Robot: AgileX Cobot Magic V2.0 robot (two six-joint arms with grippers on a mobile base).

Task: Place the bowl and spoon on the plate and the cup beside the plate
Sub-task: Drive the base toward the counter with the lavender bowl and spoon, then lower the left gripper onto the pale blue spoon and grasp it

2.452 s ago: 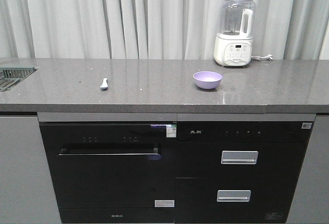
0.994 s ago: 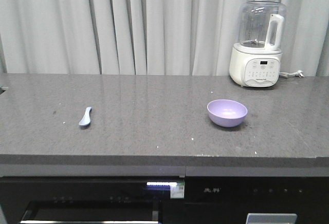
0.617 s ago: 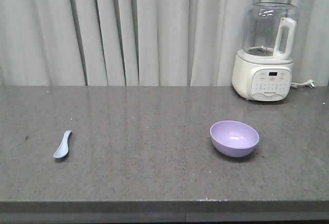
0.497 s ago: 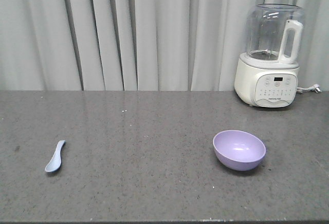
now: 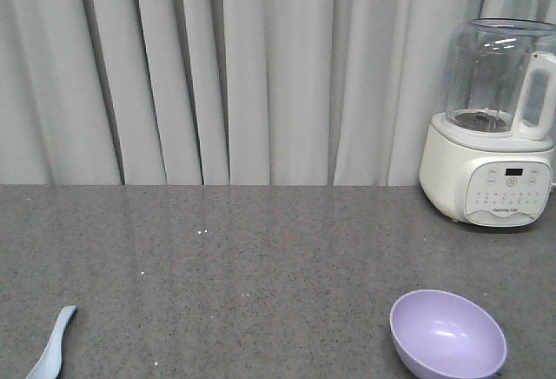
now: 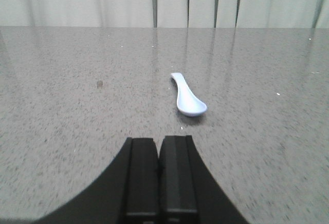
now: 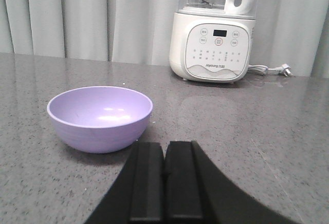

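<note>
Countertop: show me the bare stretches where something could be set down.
The widest bare stretch of countertop lies between the spoon and the bowl, back to the curtain. Tighter at the right, where the bowl sits in front of the blender, a bare strip between them.

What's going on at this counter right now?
Nothing is being handled yet. A two-armed robot faces a grey stone counter. The small lavender plastic bowl sits ahead of the right arm's fingers, and the pale-blue plastic spoon lies ahead of the left arm's fingers. Both pairs are closed and empty. No plate or cup is in view.
</note>
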